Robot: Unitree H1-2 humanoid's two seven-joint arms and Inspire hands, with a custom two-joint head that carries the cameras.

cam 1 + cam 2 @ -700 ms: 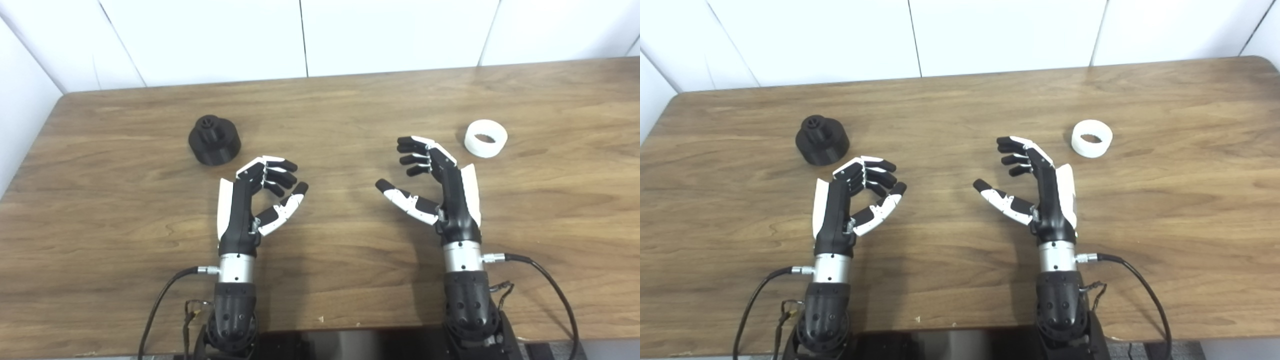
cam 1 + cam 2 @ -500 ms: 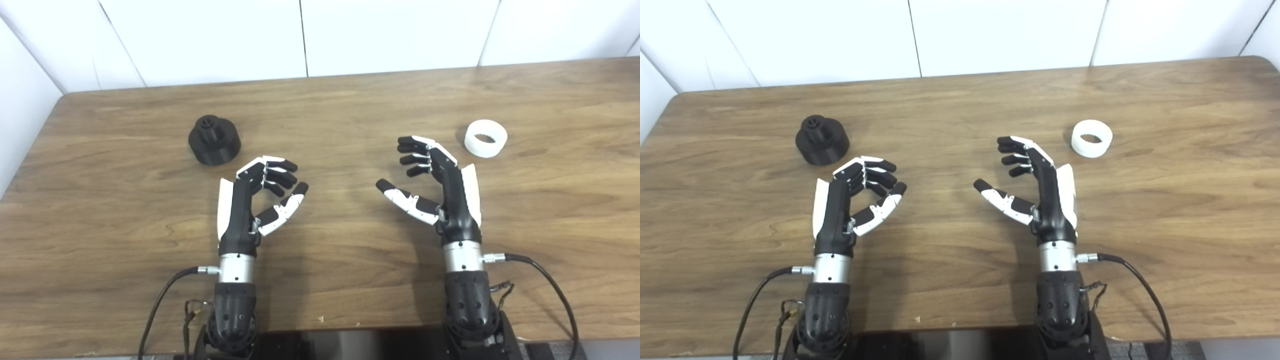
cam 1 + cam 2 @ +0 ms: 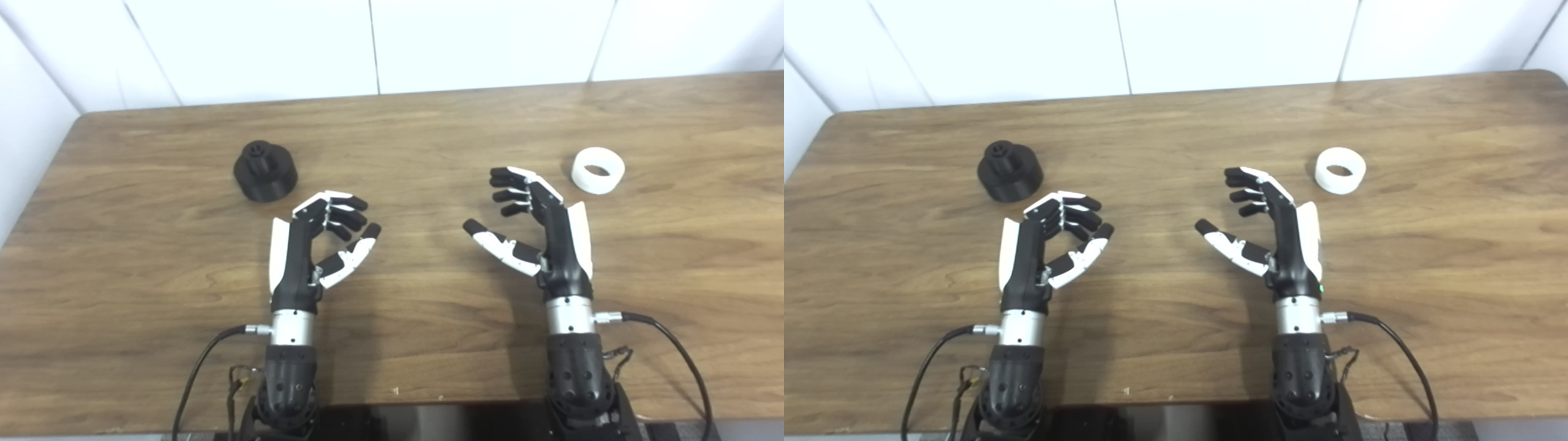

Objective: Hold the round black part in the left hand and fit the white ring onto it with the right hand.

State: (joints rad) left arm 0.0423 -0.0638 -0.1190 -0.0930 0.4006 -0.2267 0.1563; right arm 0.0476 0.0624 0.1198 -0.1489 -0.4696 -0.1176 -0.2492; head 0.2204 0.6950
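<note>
The round black part (image 3: 265,178) sits on the wooden worktop (image 3: 404,135), a squat cylinder with a narrower knob rising from its top, matte and dark. The left robot hand (image 3: 312,245) lies just beside it, on the near right of the part and not touching it; its fingers are curled loosely with the thumb apart, and it holds nothing. The right robot hand (image 3: 539,226) stands well to the right of the part, fingers bent and thumb spread out, also empty. Farther right still, well apart from the part and just beyond the right robot hand's knuckles, the white ring (image 3: 598,171) lies flat, a short thick band with a round hole.

The right eye view shows the worktop's rounded far right corner (image 3: 1543,75), which the left eye view cuts off; the left eye view shows more of the white wall (image 3: 37,110) left of the part.

Against the earlier pictures the whole scene has slid slightly right, so the camera has shifted; part, ring and both robot hands keep their places and poses. A green light now shows at the right wrist (image 3: 1321,288).

The worktop has brown grain; the robot hands are black and white plastic on silver wrists, with black cables (image 3: 667,343).
</note>
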